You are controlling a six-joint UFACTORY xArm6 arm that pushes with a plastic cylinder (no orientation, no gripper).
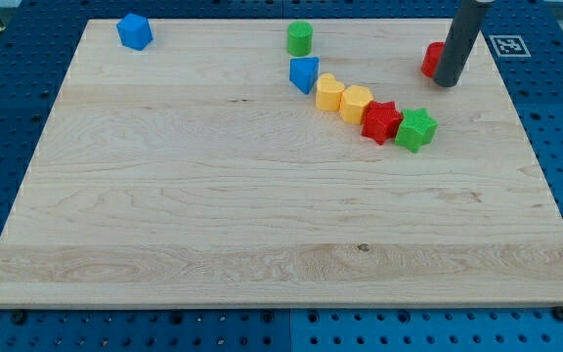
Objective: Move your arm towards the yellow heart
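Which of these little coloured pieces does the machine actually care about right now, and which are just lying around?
In the job: yellow heart; my tip, far to its right.

Lying about: yellow block, red star, green star, blue triangle, green cylinder, blue cube, red block.

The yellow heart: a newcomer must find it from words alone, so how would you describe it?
On the wooden board, a curved chain of five blocks runs down from the blue triangle toward the view's right. The yellow heart is second in the chain, touching that triangle. Its yellow neighbour looks blockier, without the heart's rounded lobes.
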